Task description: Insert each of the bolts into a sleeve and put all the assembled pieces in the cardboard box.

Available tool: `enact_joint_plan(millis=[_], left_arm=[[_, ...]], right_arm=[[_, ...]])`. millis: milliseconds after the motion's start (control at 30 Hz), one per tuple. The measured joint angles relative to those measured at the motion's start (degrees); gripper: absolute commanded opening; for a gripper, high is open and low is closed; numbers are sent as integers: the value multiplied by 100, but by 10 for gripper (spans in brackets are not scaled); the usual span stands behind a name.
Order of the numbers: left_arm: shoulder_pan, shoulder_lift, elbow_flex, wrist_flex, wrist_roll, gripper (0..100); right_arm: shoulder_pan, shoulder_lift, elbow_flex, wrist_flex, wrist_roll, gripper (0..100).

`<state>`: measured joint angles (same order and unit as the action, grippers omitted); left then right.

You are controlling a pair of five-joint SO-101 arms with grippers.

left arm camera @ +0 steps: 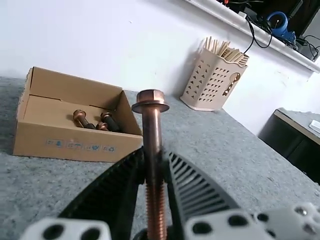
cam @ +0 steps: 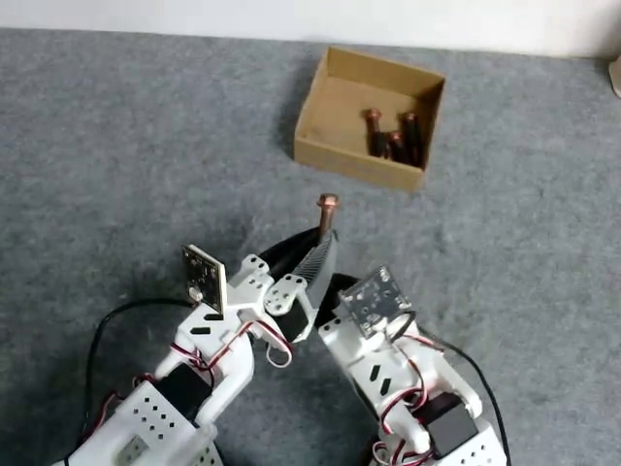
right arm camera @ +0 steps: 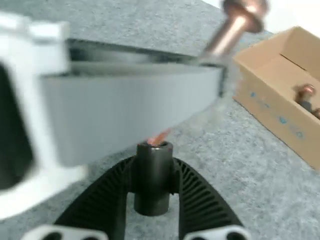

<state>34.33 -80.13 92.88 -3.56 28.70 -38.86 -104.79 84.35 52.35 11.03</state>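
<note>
In the high view the cardboard box [cam: 354,163] sat in the upper middle of the frame, a little right of centre, on the grey table [cam: 116,146]. A few assembled pieces [cam: 393,136] lay together in its right-hand part, copper heads beside dark sleeves. The left arm [cam: 194,379] came up from the lower left and the right arm [cam: 408,388] from the lower right. Their front ends met near the middle of the frame, below the box and apart from it.

The left gripper [left arm camera: 155,162] was clamped on the copper bolt [left arm camera: 151,130]. We saw its two black ribbed fingers [left arm camera: 192,185] pressed against the threaded shaft from both sides, with the flanged head standing clear beyond them. In the high view the bolt's head pointed toward the box and lay between the gripper and the box's near wall, without touching the box.

The right gripper [right arm camera: 152,167] held the short black sleeve [right arm camera: 152,182], its own ribbed fingers [right arm camera: 197,195] closed snugly on it. The sleeve's open mouth faced the left gripper, whose grey and white body crossed just in front of the right wrist camera. The bolt's tip showed as a copper streak right at the sleeve's mouth; we could not tell whether it had gone in.

Farther off, in the left wrist view, a beige holder [left arm camera: 212,85] full of pale sticks stood against the white wall [left arm camera: 100,40].
</note>
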Motion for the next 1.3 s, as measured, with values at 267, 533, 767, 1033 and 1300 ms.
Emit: enact_joint_plan(millis=[267,533,767,1033,1300], left_arm=[[0,0,0,0,18,5],[26,-105,158,-9,0,5],[26,-167,334,-70,26,5],[44,-114,334,-79,0,5],[62,-88,334,-70,26,5]], right_arm=[[-308,0,0,141,149,4],[-53,0,-202,202,176,4],[-26,0,-202,211,176,4],[615,0,-211,211,176,4],[774,-26,-299,202,176,4]])
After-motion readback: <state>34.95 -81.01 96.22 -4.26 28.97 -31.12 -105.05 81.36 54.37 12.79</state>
